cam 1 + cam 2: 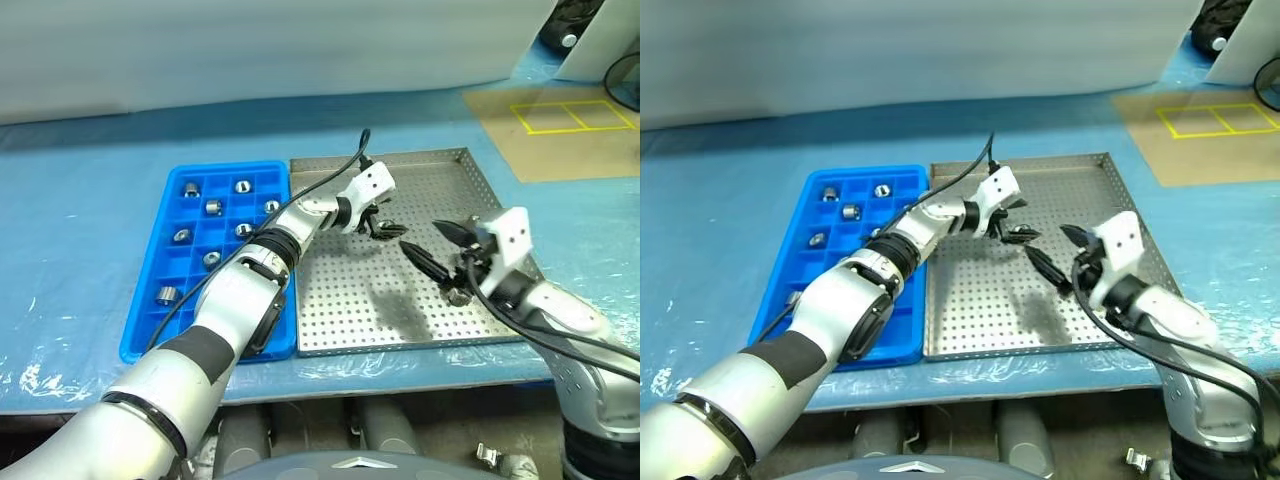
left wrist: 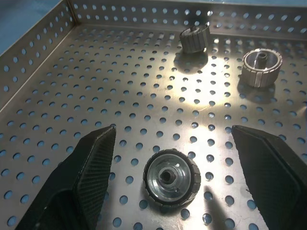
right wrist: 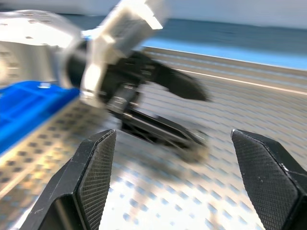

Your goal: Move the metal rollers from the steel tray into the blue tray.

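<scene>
**Operator:** Rollers first: how will they handle, and where are they?

**Technician:** Metal rollers point(image 2: 171, 179) are short, rigid steel cylinders with ribbed rims and a hollow centre. Judged dense for their size, hard and somewhat slick. On its side one would likely roll; on its flat end it should sit stable. Three lie on the steel tray point(image 1: 455, 158) in the left wrist view: one flat-end-up, directly between that gripper's fingers, and two more nearer the tray's far rim. Several others already occupy compartments of the blue tray point(image 1: 158, 246), which sits against the steel tray's left edge.

**Operator:** Recommended grip?

**Technician:** Across the ribbed outer wall, pads on opposite sides. The ribs should resist slip better than the smooth end face.

**Operator:** Gripper states?

**Technician:** Left gripper point(image 2: 171, 143) stands with jaws apart, empty, straddling the near roller above the tray's perforated floor. Right gripper point(image 1: 437, 246) is spread wide, empty, held near the tray's right edge.

**Operator:** What is obscured?

**Technician:** The left arm crosses the blue tray's near-right compartments, so their contents cannot be confirmed. A small object just under the right gripper may be a roller; it is too small to tell. The right wrist view is motion-blurred.
</scene>
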`<action>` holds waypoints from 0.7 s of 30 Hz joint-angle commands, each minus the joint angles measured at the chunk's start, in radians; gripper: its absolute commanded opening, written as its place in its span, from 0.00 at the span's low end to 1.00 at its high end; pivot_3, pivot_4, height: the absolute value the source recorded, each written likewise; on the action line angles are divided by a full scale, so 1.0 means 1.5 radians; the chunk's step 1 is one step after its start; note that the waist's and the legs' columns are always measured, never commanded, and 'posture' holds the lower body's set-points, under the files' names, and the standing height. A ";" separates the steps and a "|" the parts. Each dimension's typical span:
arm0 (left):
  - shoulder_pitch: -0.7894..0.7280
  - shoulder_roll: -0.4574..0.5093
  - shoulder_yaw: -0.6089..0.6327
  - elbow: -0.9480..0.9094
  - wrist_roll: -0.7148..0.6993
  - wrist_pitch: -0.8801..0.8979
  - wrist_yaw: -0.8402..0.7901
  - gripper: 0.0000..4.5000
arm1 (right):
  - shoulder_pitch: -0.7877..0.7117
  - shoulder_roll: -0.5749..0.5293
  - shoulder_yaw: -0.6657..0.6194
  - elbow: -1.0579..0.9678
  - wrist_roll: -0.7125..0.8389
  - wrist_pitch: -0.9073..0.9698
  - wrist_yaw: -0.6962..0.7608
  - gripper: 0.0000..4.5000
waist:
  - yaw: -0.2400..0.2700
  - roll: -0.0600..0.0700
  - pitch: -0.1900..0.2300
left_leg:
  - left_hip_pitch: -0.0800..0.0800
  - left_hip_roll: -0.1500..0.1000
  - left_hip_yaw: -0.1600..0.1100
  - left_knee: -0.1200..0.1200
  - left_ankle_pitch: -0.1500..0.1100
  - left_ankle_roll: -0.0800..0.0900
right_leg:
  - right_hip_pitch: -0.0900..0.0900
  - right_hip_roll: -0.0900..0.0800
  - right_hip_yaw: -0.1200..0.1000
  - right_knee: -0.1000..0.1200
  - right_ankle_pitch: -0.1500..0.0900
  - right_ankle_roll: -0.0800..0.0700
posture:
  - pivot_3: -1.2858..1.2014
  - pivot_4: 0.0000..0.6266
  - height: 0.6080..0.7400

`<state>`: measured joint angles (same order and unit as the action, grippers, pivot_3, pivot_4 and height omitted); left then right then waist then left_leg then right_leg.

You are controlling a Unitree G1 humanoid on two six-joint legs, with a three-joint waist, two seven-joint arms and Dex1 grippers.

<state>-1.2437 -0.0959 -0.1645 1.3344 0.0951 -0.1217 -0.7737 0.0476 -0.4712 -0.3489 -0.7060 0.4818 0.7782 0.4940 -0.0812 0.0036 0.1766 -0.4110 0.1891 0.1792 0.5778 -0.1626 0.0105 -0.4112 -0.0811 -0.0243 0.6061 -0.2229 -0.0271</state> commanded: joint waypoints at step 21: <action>0.027 0.013 0.021 0.016 0.088 0.043 0.120 0.90 | 0.071 -0.012 -0.036 -0.078 0.056 -0.011 -0.074 0.88 | -0.105 0.001 0.000 | -0.002 -0.008 -0.002 0.002 -0.006 0.012 | 0.009 -0.008 -0.004 -0.013 0.001 0.005 | 0.23 0.24 1.00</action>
<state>-1.2036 -0.1022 -0.1525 1.3707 0.2335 -0.0649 -0.6153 0.1649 -0.4772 -0.4084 -0.8037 0.5536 0.7765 0.3876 -0.2392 0.0045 0.1761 -0.4145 0.1755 0.1757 0.5818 -0.1720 0.0295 -0.3981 -0.0948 -0.0306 0.5863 -0.2211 -0.0200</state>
